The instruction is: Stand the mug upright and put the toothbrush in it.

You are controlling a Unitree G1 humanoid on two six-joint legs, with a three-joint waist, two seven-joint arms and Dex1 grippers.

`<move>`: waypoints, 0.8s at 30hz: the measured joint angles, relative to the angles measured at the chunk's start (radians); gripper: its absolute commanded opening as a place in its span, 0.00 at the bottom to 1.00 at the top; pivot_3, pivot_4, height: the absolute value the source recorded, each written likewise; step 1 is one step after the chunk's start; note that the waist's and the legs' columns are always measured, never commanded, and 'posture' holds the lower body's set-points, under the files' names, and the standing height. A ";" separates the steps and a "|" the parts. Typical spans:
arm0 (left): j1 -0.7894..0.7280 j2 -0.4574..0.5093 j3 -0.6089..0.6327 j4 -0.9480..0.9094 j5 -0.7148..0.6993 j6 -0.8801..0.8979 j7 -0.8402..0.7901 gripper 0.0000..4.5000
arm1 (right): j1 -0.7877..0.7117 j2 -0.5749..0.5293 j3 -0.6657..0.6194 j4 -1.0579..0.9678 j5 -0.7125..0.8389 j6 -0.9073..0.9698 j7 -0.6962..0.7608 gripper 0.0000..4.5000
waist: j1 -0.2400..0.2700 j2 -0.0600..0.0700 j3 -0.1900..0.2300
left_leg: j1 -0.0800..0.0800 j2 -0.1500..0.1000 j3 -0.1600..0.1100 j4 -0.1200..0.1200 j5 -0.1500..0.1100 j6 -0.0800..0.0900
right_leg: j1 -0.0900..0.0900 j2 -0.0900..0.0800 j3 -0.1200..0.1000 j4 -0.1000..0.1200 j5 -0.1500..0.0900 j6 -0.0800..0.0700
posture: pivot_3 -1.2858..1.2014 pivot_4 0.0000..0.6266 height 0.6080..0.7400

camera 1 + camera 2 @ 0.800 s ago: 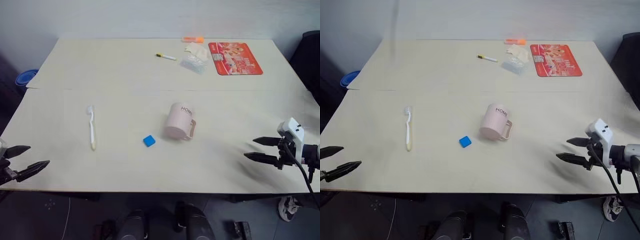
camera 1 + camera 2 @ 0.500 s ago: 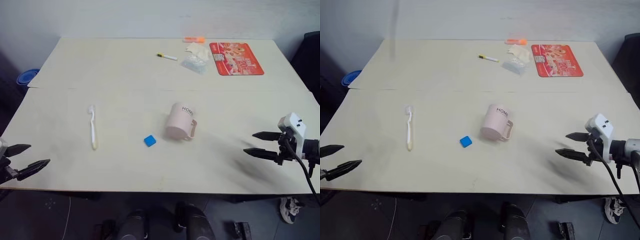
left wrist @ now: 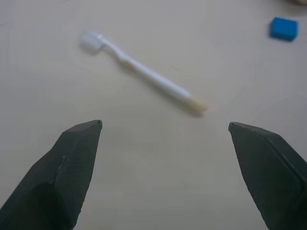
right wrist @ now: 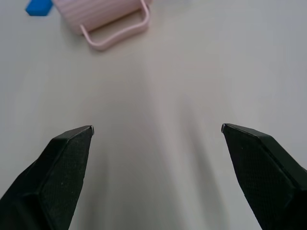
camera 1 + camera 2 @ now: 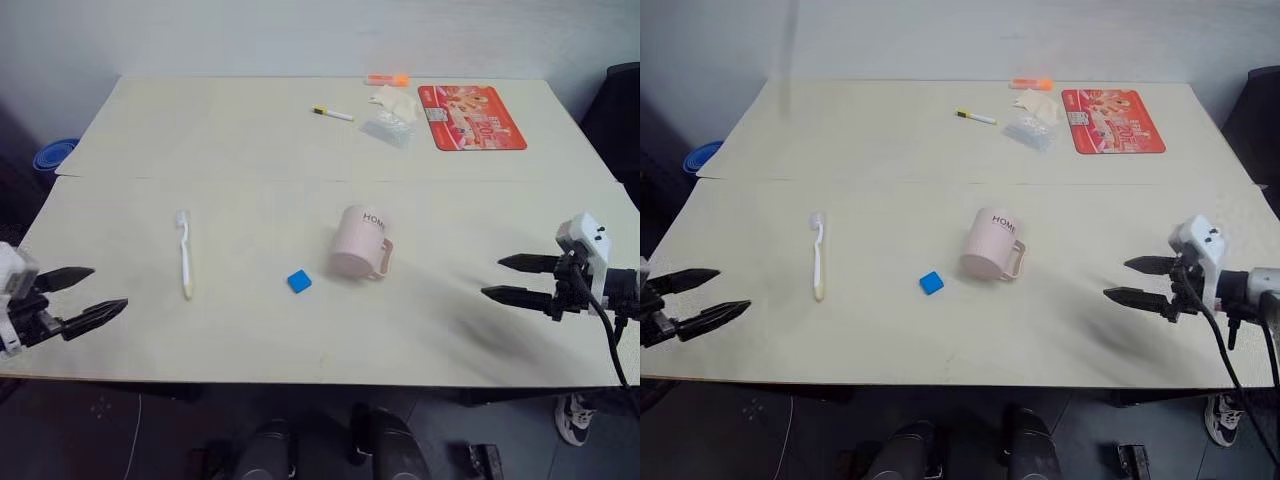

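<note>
Pale pink mug (image 5: 359,243) sits near the middle of the cream table (image 5: 250,140), base up and rim down, not lying on its side. "HOME" lettering is on the side of it facing the head camera, handle on the near-right side facing the table's front edge. In the right wrist view the handle loop and ribbed pink wall (image 4: 103,14) show beyond the fingers.

Small blue block (image 5: 298,282) is just beside the mug, to its near-left, not touching.

White toothbrush (image 5: 184,253) lies flat on the table well to the left of the mug, past the blue block. Bristled head points away from the front edge, yellowish handle tip points toward it. Nothing touches it. Left wrist view shows it lying diagonal on the table (image 3: 144,74) ahead of the fingers.

Left gripper (image 5: 85,295) hovers at the front-left table edge, far left of the mug and near the toothbrush's handle end but apart from it. Its two black fingers are spread wide, nothing between them.

Right gripper (image 5: 512,279) hovers over the table well to the right of the mug, pointing toward it. Fingers spread wide, holding nothing.

Far side of the table, beyond the mug: short white marker (image 5: 332,113), crumpled clear plastic wrap (image 5: 388,128), a pale crumpled item beside that, a small orange thing (image 5: 386,79) at the back edge, and a red printed mat (image 5: 470,116) to the far right of the mug.
</note>
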 measured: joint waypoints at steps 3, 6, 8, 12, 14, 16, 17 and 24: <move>-0.065 0.012 -0.039 -0.075 -0.074 0.063 -0.018 1.00 | 0.022 -0.012 -0.023 -0.138 0.073 0.076 0.004 1.00 | 0.002 0.000 0.000 | 0.000 0.000 0.000 0.000 0.000 0.000 | 0.000 0.000 0.001 0.001 0.000 0.000 | 0.52 0.24 1.00; -0.142 0.031 -0.126 -0.159 -0.120 0.093 -0.042 1.00 | 0.004 -0.022 -0.037 -0.301 0.168 0.155 -0.005 1.00 | 0.002 0.000 0.000 | 0.001 0.000 0.000 0.001 0.000 -0.001 | 0.000 0.000 0.003 0.002 0.000 0.000 | 0.52 0.24 1.00; -0.198 0.028 -0.205 -0.204 -0.133 0.108 -0.036 1.00 | 0.001 -0.022 -0.036 -0.373 0.208 0.177 -0.016 1.00 | 0.003 0.000 0.000 | 0.001 -0.001 0.000 0.001 0.001 -0.001 | 0.000 0.001 0.008 0.002 0.000 0.000 | 0.52 0.24 1.00; -0.343 -0.039 -0.443 -0.274 -0.125 0.146 0.016 1.00 | -0.018 0.019 0.015 -0.513 0.225 0.184 -0.097 1.00 | 0.005 -0.002 -0.001 | 0.001 -0.002 0.001 0.001 0.002 -0.002 | 0.000 0.008 0.012 0.007 0.001 0.001 | 0.52 0.24 1.00; -0.394 -0.080 -0.548 -0.273 -0.088 0.157 0.050 1.00 | -0.038 0.053 0.048 -0.538 0.224 0.193 -0.158 1.00 | 0.004 -0.002 -0.001 | 0.002 -0.001 0.003 0.001 0.002 -0.002 | 0.000 0.012 0.017 0.006 0.002 0.003 | 0.52 0.24 1.00; -0.456 -0.145 -0.653 -0.261 -0.026 0.176 0.118 1.00 | -0.049 0.076 0.067 -0.557 0.224 0.213 -0.215 1.00 | 0.005 -0.002 -0.001 | 0.002 -0.001 0.006 0.001 0.003 -0.001 | 0.000 0.013 0.020 0.005 0.003 0.003 | 0.52 0.24 1.00; -0.479 -0.176 -0.697 -0.252 0.005 0.185 0.153 1.00 | -0.053 0.082 0.077 -0.570 0.225 0.218 -0.235 1.00 | 0.005 -0.003 -0.001 | 0.002 -0.001 0.006 0.002 0.003 -0.001 | 0.000 0.014 0.021 0.005 0.004 0.003 | 0.52 0.24 1.00; -0.571 -0.338 -0.858 -0.162 0.157 0.246 0.340 1.00 | -0.047 0.099 0.086 -0.636 0.269 0.251 -0.331 1.00 | 0.005 -0.005 0.000 | 0.003 0.000 0.008 0.002 0.003 0.000 | 0.000 0.015 0.022 0.004 0.004 0.004 | 0.52 0.24 1.00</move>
